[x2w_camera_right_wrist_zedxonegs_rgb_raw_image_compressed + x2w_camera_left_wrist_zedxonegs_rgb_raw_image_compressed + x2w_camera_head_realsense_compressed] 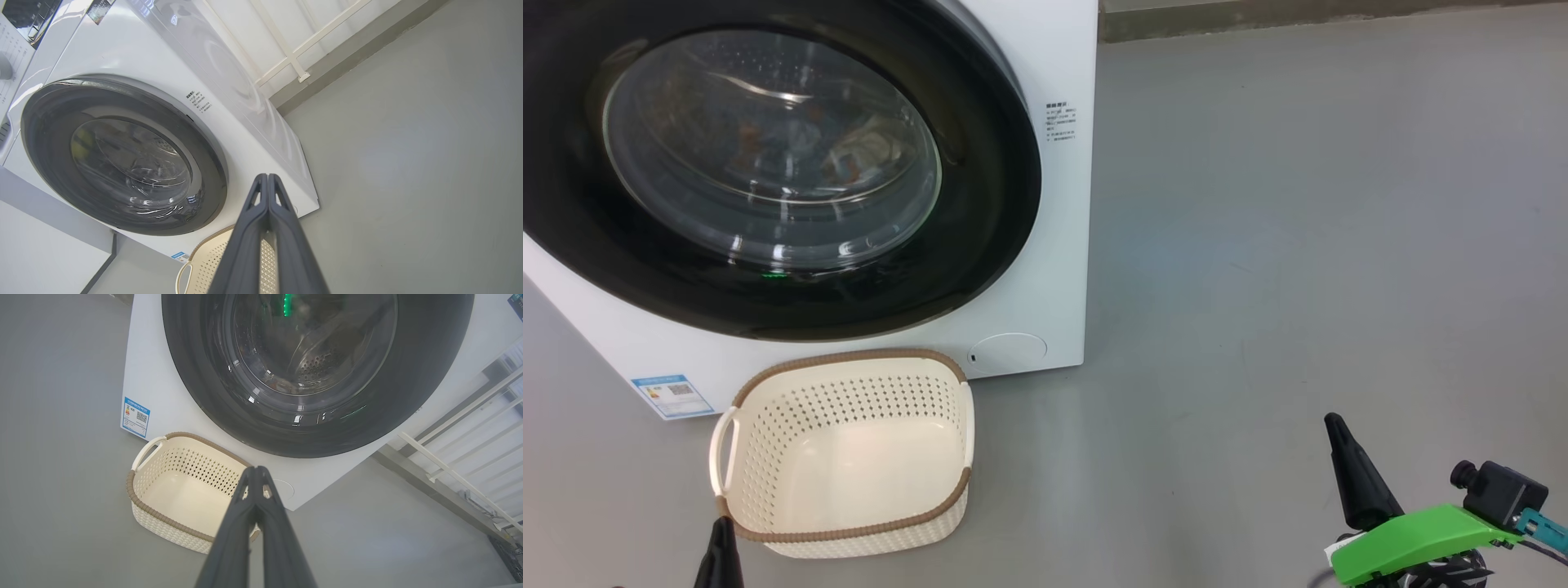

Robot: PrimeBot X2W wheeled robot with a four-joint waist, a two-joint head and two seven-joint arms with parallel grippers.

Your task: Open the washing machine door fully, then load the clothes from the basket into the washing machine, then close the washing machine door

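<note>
Washer (pixel 1045 269) stands on the floor (pixel 1298 245), its door (pixel 988 237) shut flush. Basket (pixel 849 535) sits on the floor just before the washer, below the door. Clothes (pixel 866 151) lie behind the door glass. My left jaws and right jaws are pressed together.

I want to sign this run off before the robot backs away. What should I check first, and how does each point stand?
1. Door shut flush on the machine: ok.
2. Door latched: cannot tell.
3. Basket empty: ok.
4. Clothes inside, seen through the door: ok.
5. Left gripper shut, holding nothing: ok.
6. Right gripper shut, holding nothing, clear of the door: ok.
</note>
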